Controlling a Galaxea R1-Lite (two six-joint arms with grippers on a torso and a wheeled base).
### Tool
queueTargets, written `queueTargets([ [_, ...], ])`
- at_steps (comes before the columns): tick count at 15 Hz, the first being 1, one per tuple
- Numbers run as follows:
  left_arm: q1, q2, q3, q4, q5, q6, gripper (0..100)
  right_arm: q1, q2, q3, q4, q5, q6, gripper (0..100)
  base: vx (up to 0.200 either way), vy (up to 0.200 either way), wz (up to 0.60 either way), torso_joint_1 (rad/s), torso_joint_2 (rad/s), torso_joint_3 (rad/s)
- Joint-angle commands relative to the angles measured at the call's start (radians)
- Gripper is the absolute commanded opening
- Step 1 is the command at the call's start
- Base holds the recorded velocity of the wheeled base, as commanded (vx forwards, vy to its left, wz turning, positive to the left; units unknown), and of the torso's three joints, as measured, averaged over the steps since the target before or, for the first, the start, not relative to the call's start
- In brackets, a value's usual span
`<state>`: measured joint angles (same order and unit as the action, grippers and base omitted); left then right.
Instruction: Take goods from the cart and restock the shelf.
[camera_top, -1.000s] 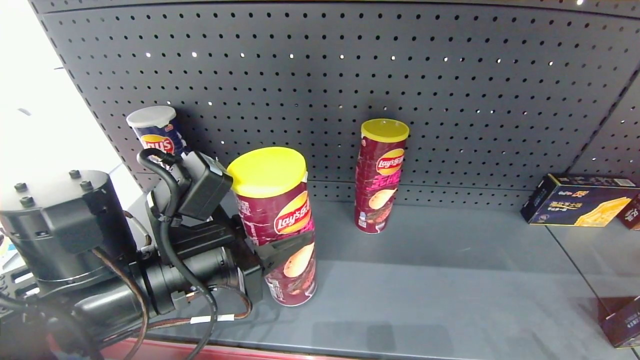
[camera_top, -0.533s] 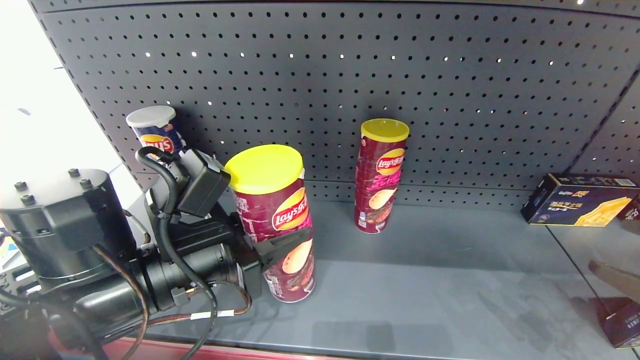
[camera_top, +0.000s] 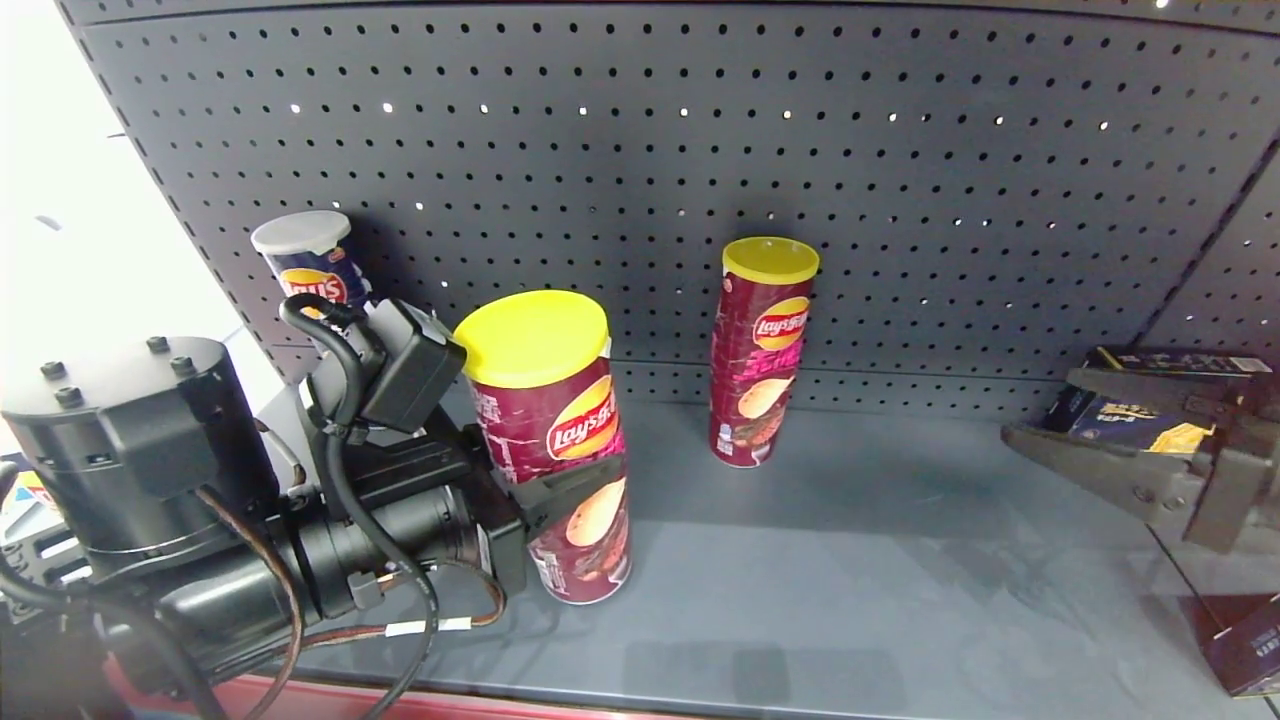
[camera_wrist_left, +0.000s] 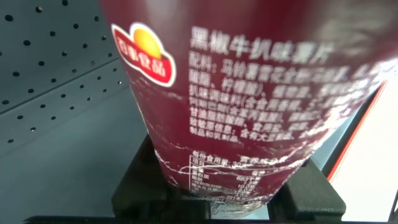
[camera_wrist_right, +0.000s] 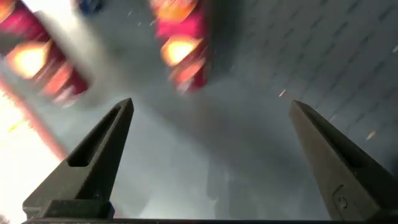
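1. Head view: the left gripper (camera_top: 560, 490) is clamped round the middle of the maroon chip can (camera_top: 545, 400) with the yellow lid, upright near the front-left corner of the shelf (camera_top: 850, 580). Over the last second it has hardly shifted, so I judge the placing nearly done; whether the base already touches the shelf I cannot tell. The real change is at the shelf's right edge: the right gripper (camera_top: 1040, 408) has come into view there, fingers spread wide and holding nothing, probably just passing.
   - A second maroon can (camera_top: 760, 350) stands at the back edge against the pegboard (camera_top: 700, 130), well apart from the held one.
   - A blue can (camera_top: 305, 265) with a grey lid sits in the back-left corner, just behind the left wrist; that is the closest thing to knock on withdrawal.
   - A dark box (camera_top: 1120, 415) lies at the back right, behind the right gripper's fingers.
2. Left wrist view: the can's printed side is close up, pinched low between both dark pads (camera_wrist_left: 143, 186); grey shelf lies beside it.
3. Right wrist view: two fingers (camera_wrist_right: 93, 168) stand far apart over bare shelf, with both maroon cans farther off.
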<state>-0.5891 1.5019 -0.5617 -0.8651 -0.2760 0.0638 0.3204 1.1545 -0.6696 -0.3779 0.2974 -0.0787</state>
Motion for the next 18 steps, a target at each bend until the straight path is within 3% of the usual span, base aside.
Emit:
queueTargets([
  [1, 0.002, 0.001, 0.003, 0.000, 0.000, 0.001, 0, -0.027, 0.159, -0.022, -0.101, 0.020, 0.000, 100, 0.000, 0.000, 0.00, 0.000, 0.00, 0.000],
  [4, 0.000, 0.006, 0.002, 0.000, 0.000, 0.001, 0, -0.064, 0.217, -0.024, -0.156, 0.132, 0.000, 100, 0.000, 0.000, 0.00, 0.000, 0.00, 0.000],
  [9, 0.002, 0.006, 0.006, -0.002, 0.000, 0.001, 0, -0.058, 0.335, -0.064, -0.271, 0.140, -0.032, 100, 0.000, 0.000, 0.00, 0.000, 0.00, 0.000],
  [12, 0.000, 0.008, 0.006, -0.002, 0.000, 0.001, 0, -0.055, 0.416, -0.111, -0.360, 0.333, -0.042, 100, 0.000, 0.000, 0.00, 0.000, 0.00, 0.000],
  [16, 0.002, 0.008, 0.008, 0.000, 0.000, 0.001, 0, -0.044, 0.515, -0.173, -0.466, 0.511, -0.042, 100, 0.000, 0.000, 0.00, 0.000, 0.00, 0.000],
  [18, 0.002, 0.012, 0.008, -0.002, 0.000, 0.001, 0, -0.035, 0.542, -0.196, -0.478, 0.549, -0.042, 100, 0.000, 0.000, 0.00, 0.000, 0.00, 0.000],
])
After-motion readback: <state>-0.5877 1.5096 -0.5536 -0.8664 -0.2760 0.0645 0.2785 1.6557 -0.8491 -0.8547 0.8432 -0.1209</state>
